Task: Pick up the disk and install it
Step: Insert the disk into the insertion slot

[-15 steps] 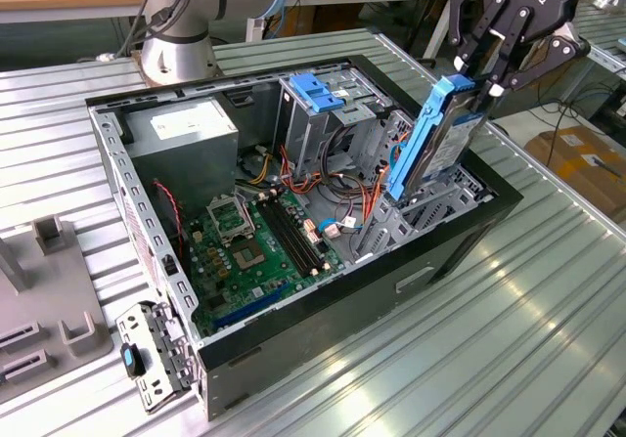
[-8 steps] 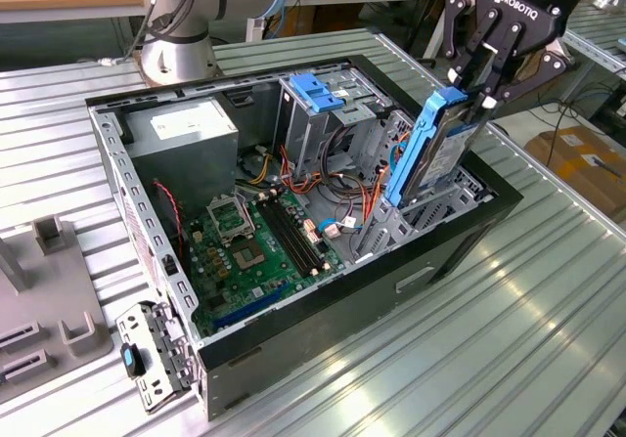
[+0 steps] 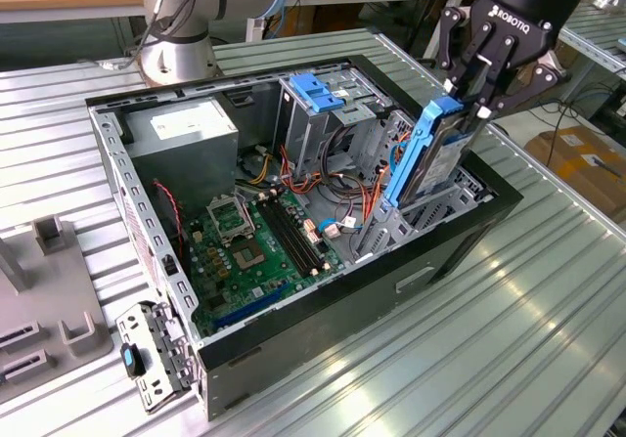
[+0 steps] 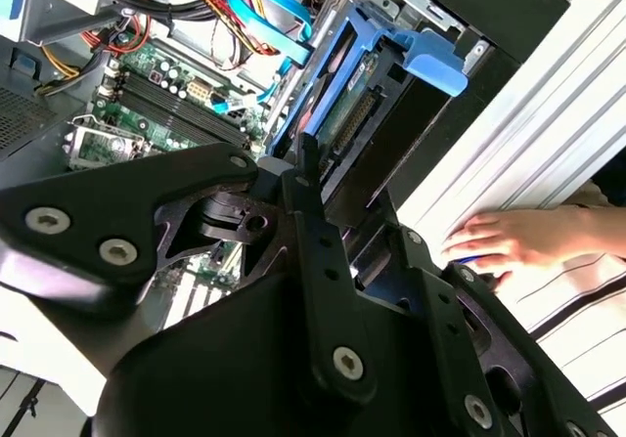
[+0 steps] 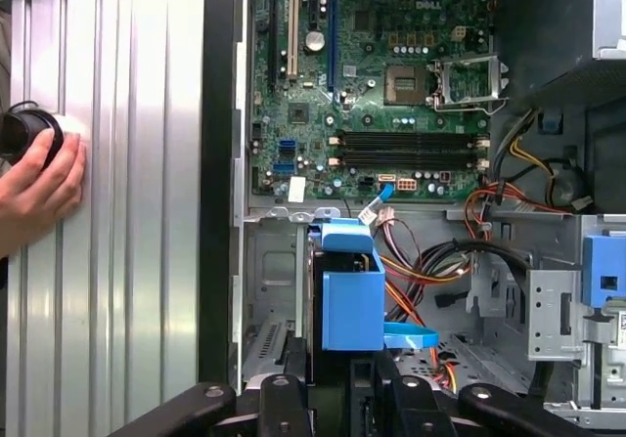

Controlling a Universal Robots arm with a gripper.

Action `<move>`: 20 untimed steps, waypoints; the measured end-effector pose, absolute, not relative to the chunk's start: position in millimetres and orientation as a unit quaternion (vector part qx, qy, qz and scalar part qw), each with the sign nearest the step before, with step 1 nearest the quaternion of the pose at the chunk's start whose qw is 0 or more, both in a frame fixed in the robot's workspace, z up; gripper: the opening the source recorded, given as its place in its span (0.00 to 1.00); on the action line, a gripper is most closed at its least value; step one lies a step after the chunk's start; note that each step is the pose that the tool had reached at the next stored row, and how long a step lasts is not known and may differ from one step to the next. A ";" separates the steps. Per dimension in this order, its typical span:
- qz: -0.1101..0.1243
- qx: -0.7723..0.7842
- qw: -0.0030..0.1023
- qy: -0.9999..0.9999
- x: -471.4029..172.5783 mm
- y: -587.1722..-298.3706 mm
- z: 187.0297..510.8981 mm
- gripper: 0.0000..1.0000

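In the exterior view, the gripper (image 3: 468,108) is clamped on the upper end of the disk (image 3: 425,158), which stands tilted on edge, its lower end down inside the open computer case (image 3: 323,325) on the ribbed bench (image 3: 509,359). In the second wrist view, a person's hand (image 4: 509,241) rests on the bench beside the case. In the first wrist view, the disk's blue carrier stands just inside the case wall, near the motherboard (image 5: 381,75)
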State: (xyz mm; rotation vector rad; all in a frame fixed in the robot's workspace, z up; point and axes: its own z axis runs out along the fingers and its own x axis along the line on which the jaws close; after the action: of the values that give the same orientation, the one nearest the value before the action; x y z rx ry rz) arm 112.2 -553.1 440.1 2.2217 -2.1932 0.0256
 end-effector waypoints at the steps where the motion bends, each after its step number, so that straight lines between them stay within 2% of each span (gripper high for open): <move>1: 0.008 0.712 0.010 -0.702 112.2 -553.2 437.6 0.35; 20: 0.008 0.712 0.010 -0.702 112.8 -555.2 388.9 0.35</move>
State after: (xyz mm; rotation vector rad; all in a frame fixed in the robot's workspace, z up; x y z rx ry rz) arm 112.8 -555.2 388.9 2.2218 -2.1931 0.0256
